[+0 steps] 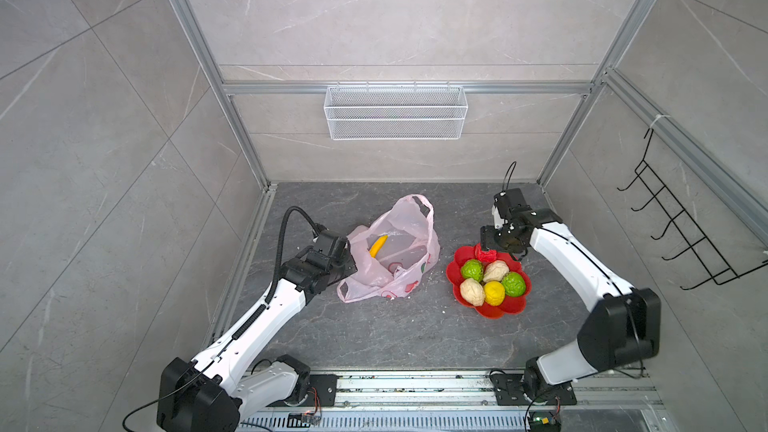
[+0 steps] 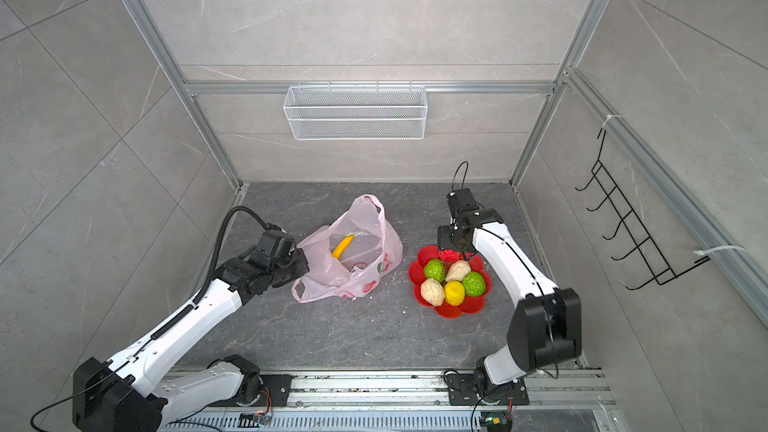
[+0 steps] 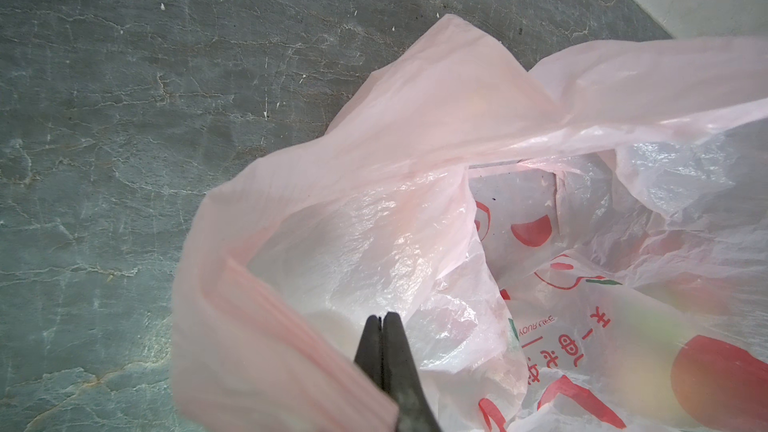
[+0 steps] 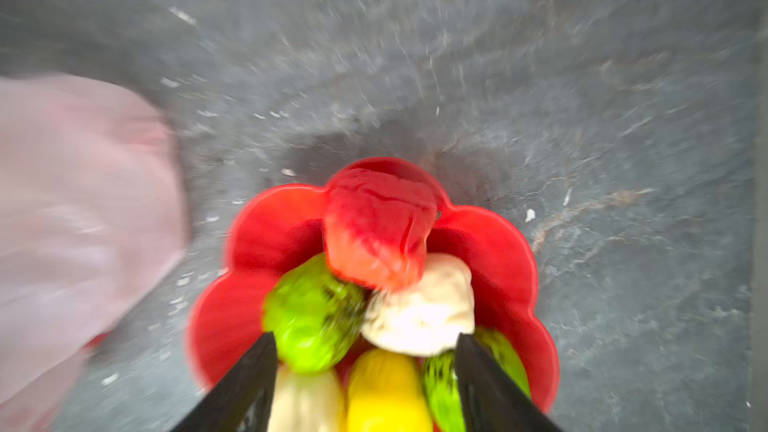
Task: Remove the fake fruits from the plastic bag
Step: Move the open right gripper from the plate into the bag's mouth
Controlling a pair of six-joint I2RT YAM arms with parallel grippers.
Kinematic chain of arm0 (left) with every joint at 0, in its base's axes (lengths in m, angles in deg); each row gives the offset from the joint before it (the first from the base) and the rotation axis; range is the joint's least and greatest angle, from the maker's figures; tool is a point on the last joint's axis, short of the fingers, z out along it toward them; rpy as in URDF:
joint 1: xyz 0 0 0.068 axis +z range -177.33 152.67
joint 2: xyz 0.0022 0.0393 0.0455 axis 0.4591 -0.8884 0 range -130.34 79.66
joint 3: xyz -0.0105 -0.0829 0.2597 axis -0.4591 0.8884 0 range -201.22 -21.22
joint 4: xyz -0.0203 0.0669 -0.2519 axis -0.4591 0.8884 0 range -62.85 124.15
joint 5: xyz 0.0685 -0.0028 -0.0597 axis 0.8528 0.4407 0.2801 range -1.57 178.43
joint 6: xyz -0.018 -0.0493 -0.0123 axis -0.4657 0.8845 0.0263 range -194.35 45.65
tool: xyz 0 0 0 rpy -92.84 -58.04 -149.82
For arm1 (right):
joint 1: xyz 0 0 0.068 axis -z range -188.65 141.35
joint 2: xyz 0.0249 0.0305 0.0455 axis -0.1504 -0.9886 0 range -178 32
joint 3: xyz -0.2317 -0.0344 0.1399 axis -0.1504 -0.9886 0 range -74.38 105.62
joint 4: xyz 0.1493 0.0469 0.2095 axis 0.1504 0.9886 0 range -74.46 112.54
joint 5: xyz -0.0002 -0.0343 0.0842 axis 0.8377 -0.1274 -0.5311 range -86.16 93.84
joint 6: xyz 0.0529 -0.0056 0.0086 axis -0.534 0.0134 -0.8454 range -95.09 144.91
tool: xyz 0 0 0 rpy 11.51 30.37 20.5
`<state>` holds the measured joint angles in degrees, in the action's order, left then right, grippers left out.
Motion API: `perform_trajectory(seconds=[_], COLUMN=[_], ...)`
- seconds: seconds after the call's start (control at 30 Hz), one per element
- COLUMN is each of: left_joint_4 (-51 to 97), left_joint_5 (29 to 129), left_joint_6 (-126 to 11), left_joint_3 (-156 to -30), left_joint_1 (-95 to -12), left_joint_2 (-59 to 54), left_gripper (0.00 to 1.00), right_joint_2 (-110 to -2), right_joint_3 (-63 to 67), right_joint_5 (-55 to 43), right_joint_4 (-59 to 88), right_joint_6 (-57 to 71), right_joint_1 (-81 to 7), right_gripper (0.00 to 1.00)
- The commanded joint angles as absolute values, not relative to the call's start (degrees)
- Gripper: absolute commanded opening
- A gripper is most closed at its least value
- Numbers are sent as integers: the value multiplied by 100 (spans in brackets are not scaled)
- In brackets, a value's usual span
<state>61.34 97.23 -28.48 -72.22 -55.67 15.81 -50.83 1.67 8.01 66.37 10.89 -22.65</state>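
The pale-pink plastic bag (image 1: 409,238) lies on the dark stone floor with its mouth open, and a yellow banana (image 1: 378,245) (image 2: 343,246) is inside it. My left gripper (image 3: 381,317) is shut on the bag's left rim (image 1: 353,243); a handle loop (image 3: 266,297) drapes across it. A red flower-shaped dish (image 1: 498,313) to the right holds two green (image 1: 471,270), two cream (image 1: 496,270) and one yellow (image 1: 494,292) lumpy fruit. A red fruit (image 4: 378,230) rests at the dish's far edge. My right gripper (image 4: 365,336) hangs open just above the dish, holding nothing.
A white wire basket (image 1: 395,112) hangs on the back wall. A black hook rack (image 1: 681,222) is fixed to the right wall. Aluminium frame posts stand at the floor's back corners, and a metal rail (image 1: 415,384) runs along the front between the arm bases.
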Motion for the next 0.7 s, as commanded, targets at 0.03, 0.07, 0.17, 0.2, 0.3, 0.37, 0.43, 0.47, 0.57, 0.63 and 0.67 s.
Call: perform_trajectory(seconds=[0.03,0.07,0.17,0.2,0.3,0.37,0.43,0.47,0.57,0.63,0.67], left_joint_4=[6174,6202,6293,6320,6393,6424,6425,6417,6381,6332,6330], left_joint_5=[9631,9585,9498,9485,9494,9499,9491,9463,9411,9380,9379], left_joint_6=[-2981,-2991,-3024,-3026,-2993,-2949,-2918,-2909,-2891,-2867,-2856], left_joint_3=[-6936,-6899,-6810,-6777,-6676,-6602,-6549,-6527,-6474,-6420,-6396], left_joint_1=[-5545,-5545,-5554,-5554,-5559,-5559,-5563,-5559,-5563,-5563,-5563], left_joint_2=[1750,1737,1740,1772,1976,2132,2237,2268,2319,2404,2445], left_gripper=[0,0,0,0,0,0,0,0,0,0,0], right_joint_2=[-4203,-4131,-3975,-3962,-4173,-4529,-4964,-5209,-5929,-6354,-6539], right_joint_3=[734,797,829,813,858,1009,1158,1241,1528,1610,1646], right_joint_5=[554,591,632,692,982,1216,1213,1206,1139,1270,1370], right_joint_4=[7407,7451,7232,7070,6639,6321,5915,5681,5247,4880,4800], right_joint_6=[681,545,-46,-228,-624,-829,-967,-1055,-1247,-1474,-1574], right_joint_1=[-3274,-3570,-4522,-4861,-5779,-6310,-6667,-6785,-6953,-6960,-6949], right_gripper=[63,62,58,56,55,53,50,49,44,41,41])
